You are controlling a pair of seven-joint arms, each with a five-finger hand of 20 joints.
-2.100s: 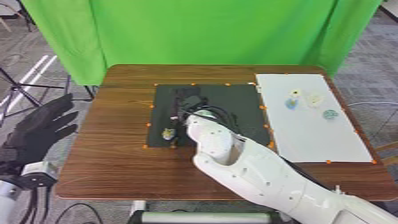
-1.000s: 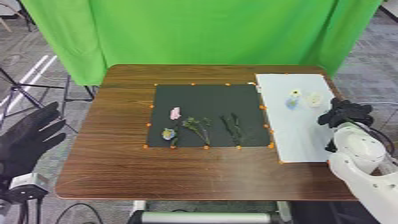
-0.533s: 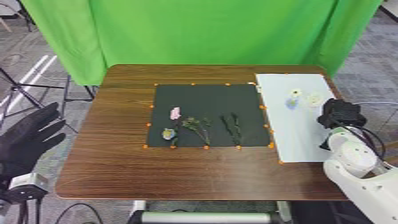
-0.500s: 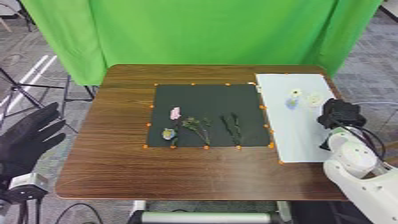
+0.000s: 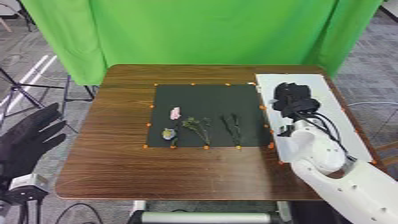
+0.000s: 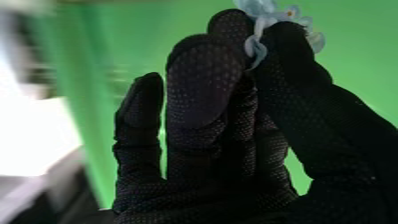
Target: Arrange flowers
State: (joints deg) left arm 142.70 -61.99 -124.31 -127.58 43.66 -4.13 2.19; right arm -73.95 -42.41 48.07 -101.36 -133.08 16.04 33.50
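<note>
Black fabric covers my left hand point(image 5: 22, 147), fingers straight and slightly spread, off the left side of the brown bench point(image 5: 133, 170). Toward the near edge of the dark mat point(image 5: 213, 95) lie a yellow-and-white flower point(image 5: 169, 133), a leafy sprig point(image 5: 195, 125) and dark green stems point(image 5: 235, 131), with a pink bloom point(image 5: 175, 113) slightly farther off. Over the white sheet point(image 5: 293, 78) at right, my right hand point(image 5: 296, 100) pinches a pale blue flower point(image 6: 258, 7) between thumb and fingertip. Beyond the bench hangs a green curtain point(image 5: 213, 35).
</note>
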